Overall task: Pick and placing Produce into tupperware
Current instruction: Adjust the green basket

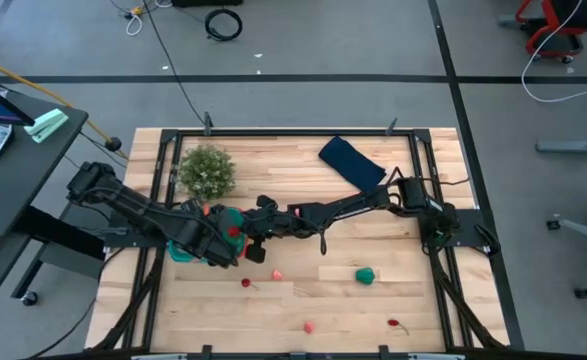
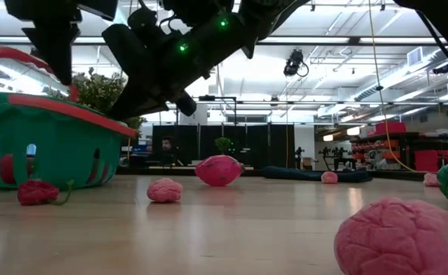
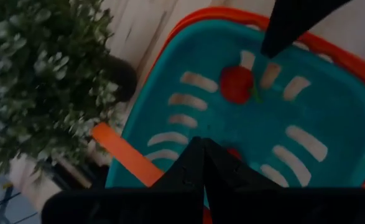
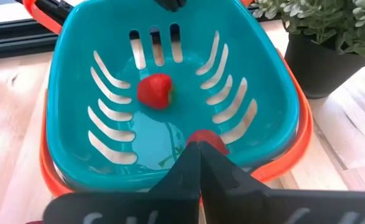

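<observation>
Tupperware [image 4: 170, 99] is sitting directly beneath both end effectors, already holding a strawberry [image 4: 154, 90]. Right end effector [image 4: 198, 149] is hovering above its basin, fingers together, and left end effector [image 3: 201, 146] is poised opposite, likewise closed and empty. More produce, like the green piece [image 1: 366, 275], is waiting on the table [image 1: 413, 300], well apart.
</observation>
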